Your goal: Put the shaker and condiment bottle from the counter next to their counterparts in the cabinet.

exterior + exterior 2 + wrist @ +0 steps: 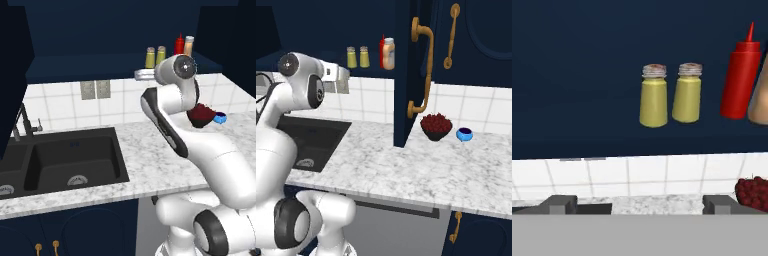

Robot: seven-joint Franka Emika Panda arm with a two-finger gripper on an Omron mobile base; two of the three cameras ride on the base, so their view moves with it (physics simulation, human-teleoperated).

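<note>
Pincer (639,205) spread wide, holding nothing, facing the cabinet (572,75). On its shelf two shakers (653,96) stand close together; at their 3 o'clock the red bottle (740,75), then the tan bottle (760,92).

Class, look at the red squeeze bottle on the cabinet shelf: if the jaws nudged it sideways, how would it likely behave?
The red squeeze bottle is tall and slim with a narrow base, so it would probably tip rather than slide. It stands close beside the peach-tan bottle, so it may knock that over. Its smooth round body suggests it would roll once down.
</note>
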